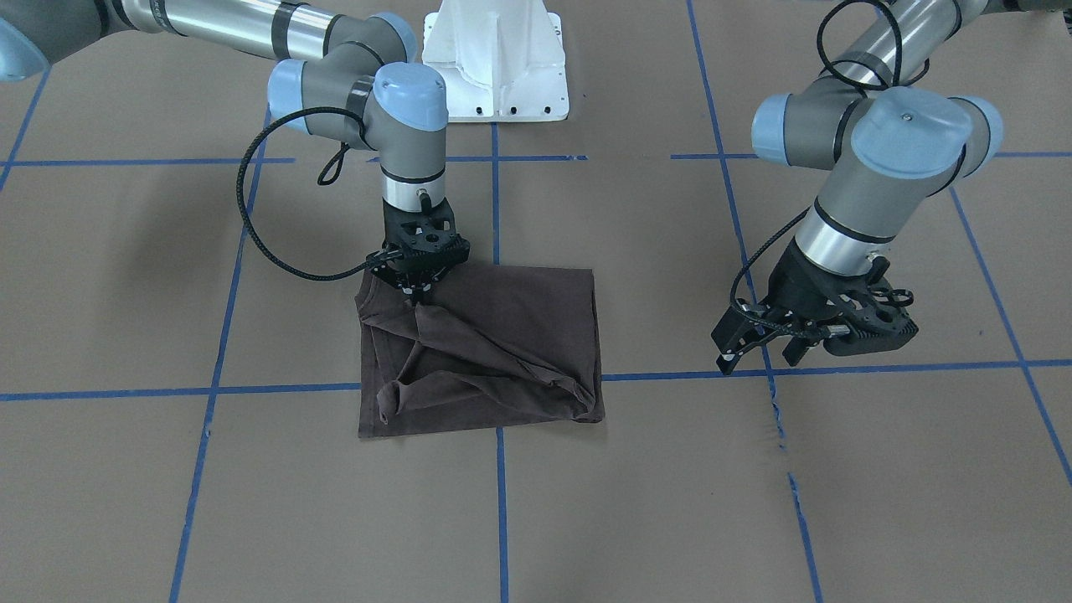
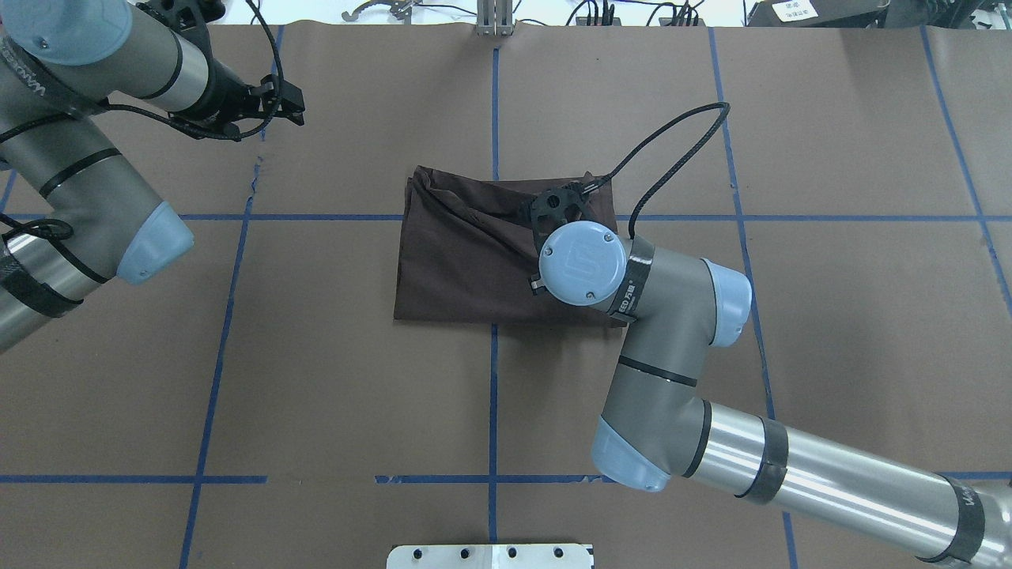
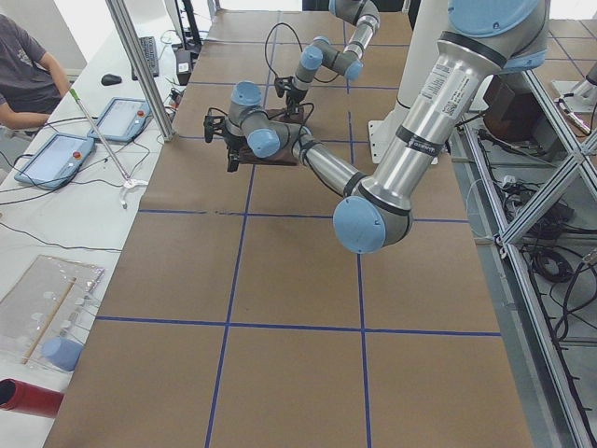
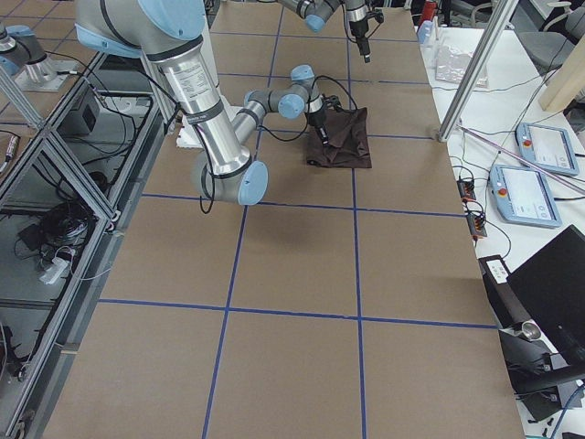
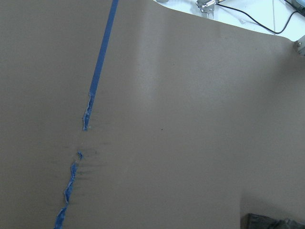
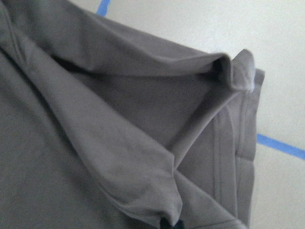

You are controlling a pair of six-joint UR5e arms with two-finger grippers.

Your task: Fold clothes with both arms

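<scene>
T-shirt (image 1: 502,335): raised fold clamped in the right hand (image 1: 416,293), wrist tilted.
We find the left hand (image 1: 758,352) tilted, spread open, well clear of the T-shirt above the bench (image 1: 126,293).

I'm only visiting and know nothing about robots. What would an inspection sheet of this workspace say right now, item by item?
surface: brown paper cover with a blue tape grid; one tape line is torn.
job's things: one dark brown T-shirt, partly folded and rumpled, lying mid-table.
clutter: nothing seen on the paper.
grippers: right gripper shut on the T-shirt near one corner, fabric tented up to it; left gripper open and empty, above bare paper, apart from the T-shirt.
cables: a black cable loops off the right wrist; the left arm carries one too.
surroundings: white pedestal base; side bench with control tablets and a seated person.
</scene>
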